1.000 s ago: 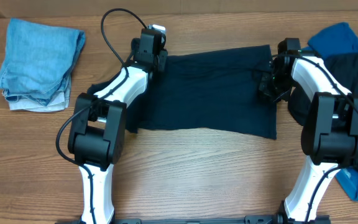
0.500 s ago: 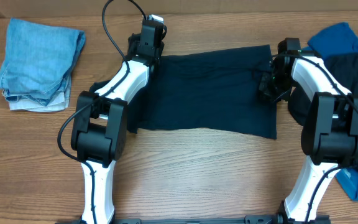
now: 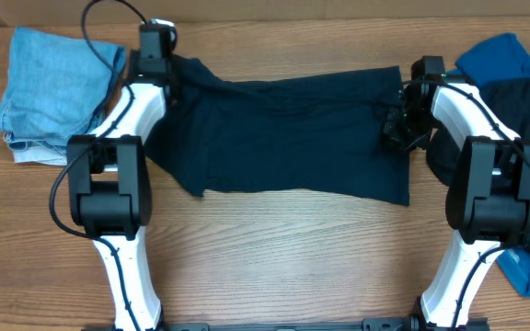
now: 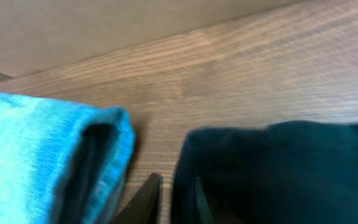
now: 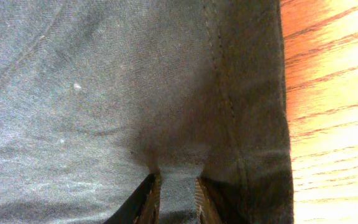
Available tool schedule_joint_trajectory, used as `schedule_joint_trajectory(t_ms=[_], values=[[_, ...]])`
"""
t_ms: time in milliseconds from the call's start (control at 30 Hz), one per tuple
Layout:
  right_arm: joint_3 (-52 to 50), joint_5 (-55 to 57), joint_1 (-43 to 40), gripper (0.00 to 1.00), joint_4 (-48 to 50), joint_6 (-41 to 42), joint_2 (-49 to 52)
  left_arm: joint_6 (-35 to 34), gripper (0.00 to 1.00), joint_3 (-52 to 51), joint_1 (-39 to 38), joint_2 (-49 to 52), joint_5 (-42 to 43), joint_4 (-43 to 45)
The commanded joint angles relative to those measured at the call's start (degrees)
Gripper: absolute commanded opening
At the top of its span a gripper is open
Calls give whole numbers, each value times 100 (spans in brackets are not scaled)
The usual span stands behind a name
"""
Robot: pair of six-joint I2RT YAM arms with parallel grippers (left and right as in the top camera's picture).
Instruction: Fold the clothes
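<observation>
A dark navy shirt lies spread across the middle of the table, its top-left corner drawn out to a point at the left gripper. In the left wrist view only the two fingertips show at the bottom edge, close together with the shirt's edge running down between them; the pinch itself is cut off by the frame, but the gripper is part open and opening. Just beside it sits the folded stack of pale blue garments, whose rolled edge fills the left of that view, blurred. The right gripper rests part open on the shirt near its right hem, and the fabric puckers into the narrow gap between the fingers. From overhead both grippers are plainly in view. At the far right a bright blue garment and a dark garment lie heaped – partly covered by the right arm and cut off by the frame edge.
</observation>
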Motion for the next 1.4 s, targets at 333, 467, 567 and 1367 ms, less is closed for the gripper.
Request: schedule_joint_trajectory(t_ms=[333, 467, 567, 1367], values=[[-63, 247, -17, 24, 216, 4, -76, -1276, 61, 2203, -638, -542, 461, -3495], [-63, 247, -17, 25, 240, 4, -76, -2361, 7, 1996, -638, -385, 1591, -4852], [-63, 247, -17, 25, 234, 4, -76, -2643, 4, 1440, -415, -323, 1786, -4391], [-63, 334, -17, 24, 212, 2, -76, -3106, 4, 1257, -151, -1386, 640, -4400]])
